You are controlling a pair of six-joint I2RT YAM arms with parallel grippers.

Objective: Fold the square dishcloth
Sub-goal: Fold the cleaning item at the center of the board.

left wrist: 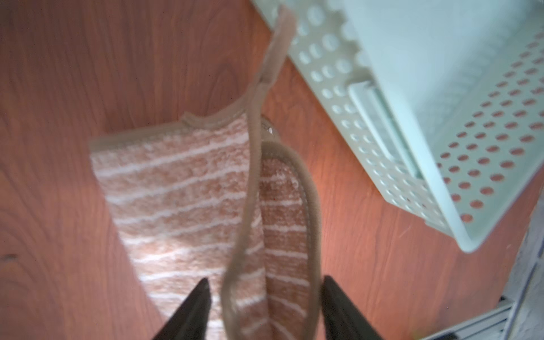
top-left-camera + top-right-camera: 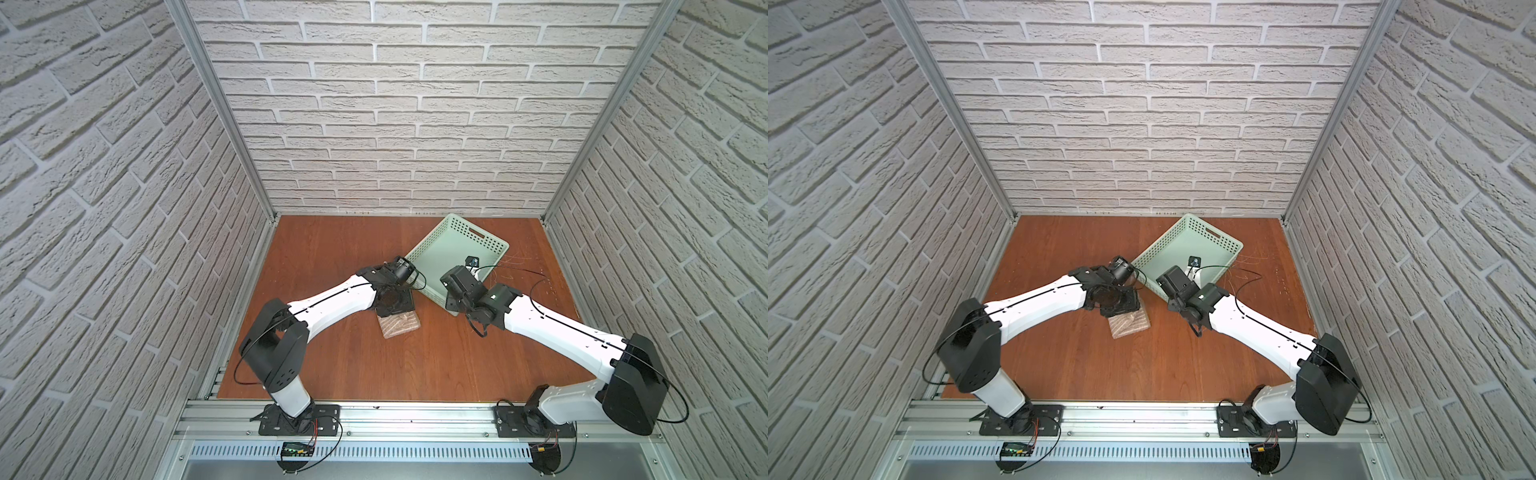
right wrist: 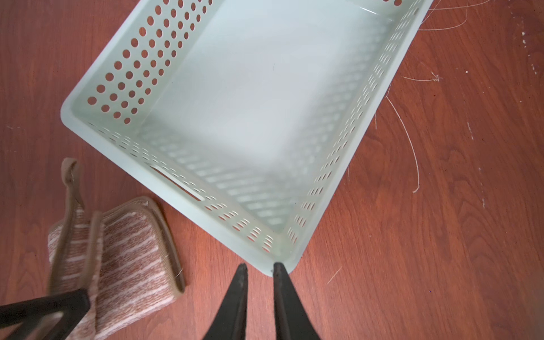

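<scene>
Black left gripper [image 1: 266,281] released, jaws spread wide, straddling the raised brown edge of the square dishcloth [image 1: 176,191]. Cloth lies folded over on the wooden table [image 2: 353,365], just beside the mint-green basket [image 3: 126,76], on its handle-slot side. Right gripper [image 3: 260,266] sits at the basket's near corner, jaws nearly together; can't tell if it pinches the rim.

No legible text, label or number — anywhere

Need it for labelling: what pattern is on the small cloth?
Soft square dishcloth: tan-brown with thin cream stripes; clearest in left wrist view.
</scene>
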